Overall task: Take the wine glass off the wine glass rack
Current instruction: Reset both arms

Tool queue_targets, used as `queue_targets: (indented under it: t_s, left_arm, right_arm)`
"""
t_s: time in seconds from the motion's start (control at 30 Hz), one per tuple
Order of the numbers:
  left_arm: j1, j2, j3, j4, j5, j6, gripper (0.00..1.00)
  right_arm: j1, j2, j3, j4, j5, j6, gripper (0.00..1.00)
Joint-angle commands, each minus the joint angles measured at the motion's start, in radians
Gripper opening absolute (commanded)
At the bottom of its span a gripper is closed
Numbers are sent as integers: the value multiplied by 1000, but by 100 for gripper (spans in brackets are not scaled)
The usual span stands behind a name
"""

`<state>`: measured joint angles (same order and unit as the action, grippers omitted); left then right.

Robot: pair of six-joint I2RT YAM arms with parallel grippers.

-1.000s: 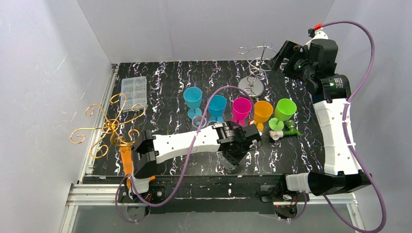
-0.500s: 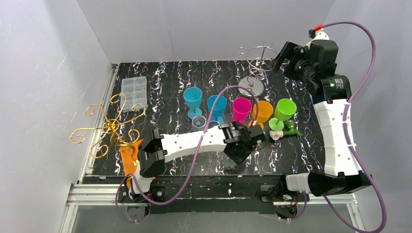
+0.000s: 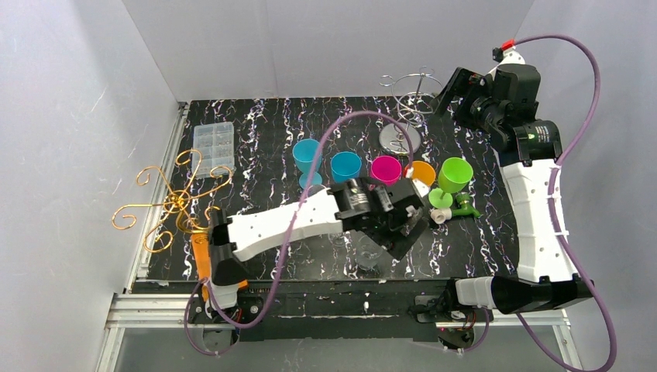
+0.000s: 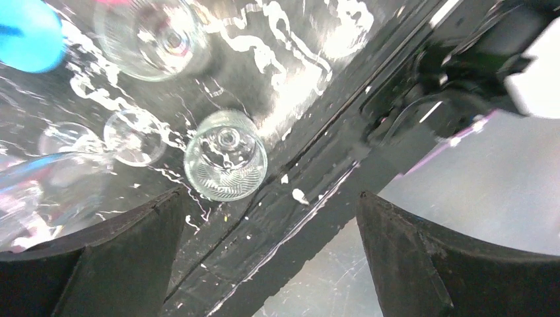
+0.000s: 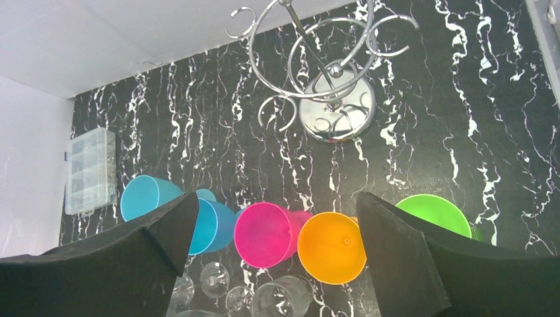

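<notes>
- One clear wine glass (image 4: 226, 155) stands on end on the black marbled tabletop (image 3: 263, 132), close to the near edge.
- Its long axis is vertical and points almost straight at the left wrist camera, so it shows as a ribbed ring with a small circle at the centre. Whether the rim or the foot faces up cannot be told.
- In the top view the glass lies in front of the row of coloured cups, well apart from the silver wine glass rack (image 3: 403, 116) at the back of the tabletop, right of centre.
- Left gripper (image 4: 271, 195): the fingers (image 4: 132, 251) are spread wide with nothing between them. They hang above the glass and are not touching it.
- Right gripper (image 5: 272, 201): the fingers (image 5: 409, 257) are spread equally wide and carry nothing. The gripper is raised at the far right, with the rack's round base (image 5: 333, 112) in its camera view.
- Five coloured cups stand in a row across the middle: two blue (image 3: 307, 155), one pink (image 3: 385, 168), one orange (image 3: 423, 172), one green (image 3: 455, 173).
- Several other clear glasses (image 4: 152, 33) stand on the tabletop beside the task glass, near the cup row.
- A gold wire rack (image 3: 174, 203) sits at the left edge, and a clear compartment box (image 3: 213, 143) lies behind it.
</notes>
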<state>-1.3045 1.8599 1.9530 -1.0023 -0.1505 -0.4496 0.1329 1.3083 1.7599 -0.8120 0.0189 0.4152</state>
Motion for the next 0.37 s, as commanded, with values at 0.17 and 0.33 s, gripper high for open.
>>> queue_targets:
  t_s: [0.17,0.33]
  left_arm:
    - [11,-246,257,-94,-486,-60,98]
    - [37,-260,282,-100,-539,-10,98]
  right_arm:
    - [1,-26,84,14,-10,-1,98]
    - [1,-27,93,10,-11,-1,98]
